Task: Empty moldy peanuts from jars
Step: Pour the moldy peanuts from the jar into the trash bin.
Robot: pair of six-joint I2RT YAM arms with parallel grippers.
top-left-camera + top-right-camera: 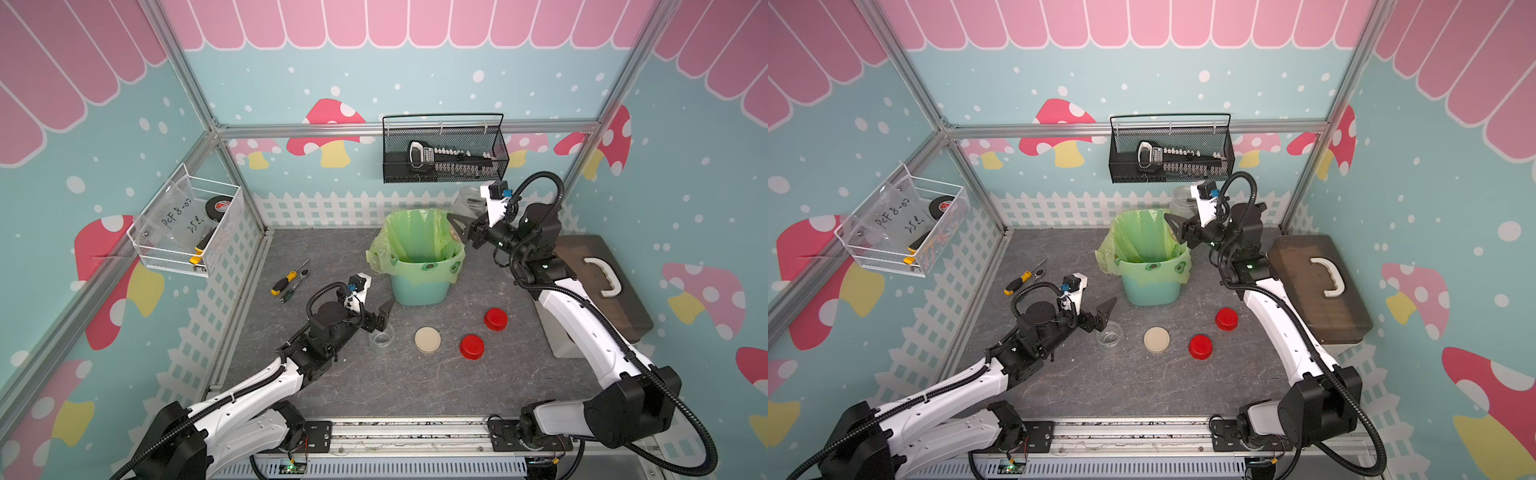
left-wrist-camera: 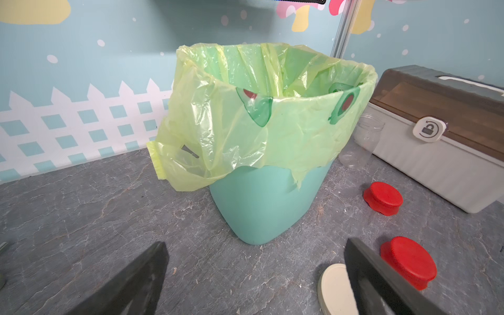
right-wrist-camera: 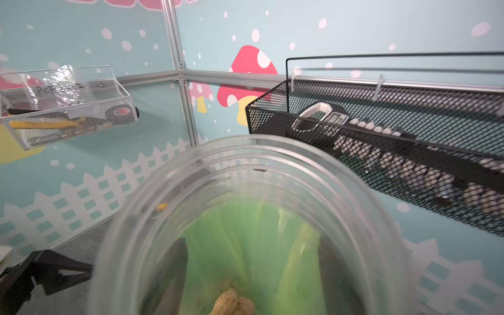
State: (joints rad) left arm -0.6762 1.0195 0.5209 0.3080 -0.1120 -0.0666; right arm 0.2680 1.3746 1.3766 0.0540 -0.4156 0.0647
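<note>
Hovering over the teal plastic bin lined with a green bag (image 1: pixel 419 291), directly beneath the right gripper (image 1: pixel 457 232). Holding the left gripper (image 1: pixel 387 319) spread wide, grasping nothing, close beside a lidless clear jar (image 1: pixel 381 340) standing upright. Clamping the right gripper around another small clear cylindrical jar (image 3: pixel 245 163), holding it tipped above the bag. Cradling tan rounded moldy peanuts (image 3: pixel 229 301) at its lower end, between the right gripper's jaws.
</note>
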